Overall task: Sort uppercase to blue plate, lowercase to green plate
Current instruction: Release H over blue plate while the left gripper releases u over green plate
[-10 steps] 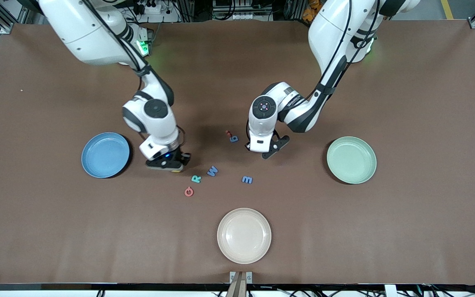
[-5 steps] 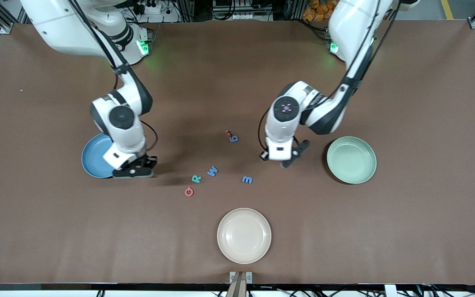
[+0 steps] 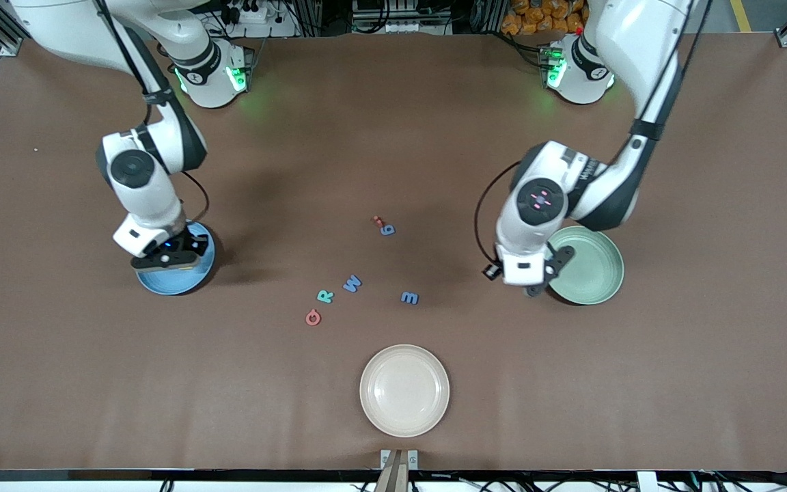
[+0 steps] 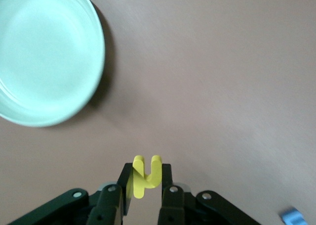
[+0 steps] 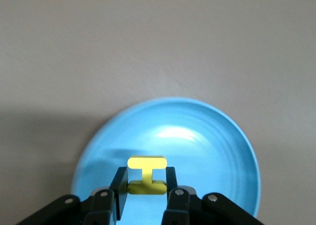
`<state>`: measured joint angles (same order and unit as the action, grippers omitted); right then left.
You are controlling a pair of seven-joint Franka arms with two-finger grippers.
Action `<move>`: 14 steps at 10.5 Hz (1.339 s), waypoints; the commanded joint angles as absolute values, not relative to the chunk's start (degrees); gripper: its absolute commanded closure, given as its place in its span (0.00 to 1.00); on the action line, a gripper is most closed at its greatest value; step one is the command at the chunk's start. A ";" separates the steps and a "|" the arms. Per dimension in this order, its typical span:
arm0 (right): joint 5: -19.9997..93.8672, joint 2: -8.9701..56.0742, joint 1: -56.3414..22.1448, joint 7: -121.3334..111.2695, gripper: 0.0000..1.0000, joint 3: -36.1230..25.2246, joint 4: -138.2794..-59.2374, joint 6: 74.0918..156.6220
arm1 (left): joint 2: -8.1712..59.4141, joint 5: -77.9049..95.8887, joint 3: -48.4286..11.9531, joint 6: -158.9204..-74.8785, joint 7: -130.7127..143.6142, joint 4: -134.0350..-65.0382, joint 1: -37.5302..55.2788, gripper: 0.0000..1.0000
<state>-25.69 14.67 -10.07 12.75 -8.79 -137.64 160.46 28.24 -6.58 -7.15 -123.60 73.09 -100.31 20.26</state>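
My right gripper [image 3: 164, 260] hangs over the blue plate [image 3: 197, 275], shut on the yellow H [image 5: 146, 175], which shows above the plate's floor [image 5: 207, 136]. My left gripper [image 3: 527, 280] is shut on the yellow hooked lowercase letter [image 4: 145, 178] over bare table, just beside the green plate [image 3: 588, 266], whose rim [image 4: 96, 62] is apart from the fingers. On the table between the plates lie the pinkish Q [image 3: 313, 317], teal R [image 3: 325, 296], blue W [image 3: 352, 283], blue m [image 3: 409, 298], blue g [image 3: 387, 229] and the small red letter [image 3: 378, 221].
A cream-white plate [image 3: 404, 389] sits nearer the front camera than the loose letters, close to the table's front edge. Both plates at the ends hold nothing on their floors. The brown table [image 3: 393, 123] stretches out around them.
Both arms swung outward from the middle letters. The right gripper carried the yellow H over the blue plate. The left gripper carried the yellow hooked letter to the green plate's edge.
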 commanded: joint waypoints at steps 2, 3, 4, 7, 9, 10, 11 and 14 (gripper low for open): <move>-24.52 12.74 -10.20 5.11 0.82 -14.41 -143.61 166.98 | 24.97 -8.00 -7.73 -120.06 63.22 -104.30 13.12 1.00; -24.52 13.01 -10.28 5.18 0.40 -14.76 -143.70 167.51 | 23.57 -9.39 -7.73 -120.15 60.50 -106.76 11.27 1.00; -24.43 12.92 -10.63 6.40 0.14 -14.59 -143.61 167.52 | 22.16 -10.88 -8.00 -120.15 59.34 -108.53 9.51 1.00; -24.26 13.01 -13.44 23.14 0.06 -10.06 -143.09 167.52 | 20.13 -11.16 -8.09 -120.23 53.62 -112.93 5.72 1.00; -24.17 14.93 -13.36 38.94 0.09 -2.15 -139.24 167.43 | 20.30 -11.25 -8.00 -120.15 50.12 -113.55 5.02 0.01; -24.17 16.77 -13.53 45.98 0.09 0.67 -136.35 167.43 | 20.13 -11.25 -8.09 -120.15 49.58 -114.16 4.84 0.00; -24.08 18.88 -13.45 52.75 0.09 3.92 -133.01 167.26 | 20.30 -11.25 -8.09 -120.32 49.48 -114.00 4.92 0.00; -24.08 25.73 -13.71 63.79 0.13 8.69 -122.82 166.12 | 21.26 -11.25 -8.35 -122.16 49.74 -110.94 6.76 0.00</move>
<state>-24.85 20.43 -14.15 59.91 6.89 -129.37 166.90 21.80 -9.90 -7.88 -121.33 50.12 -112.31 5.86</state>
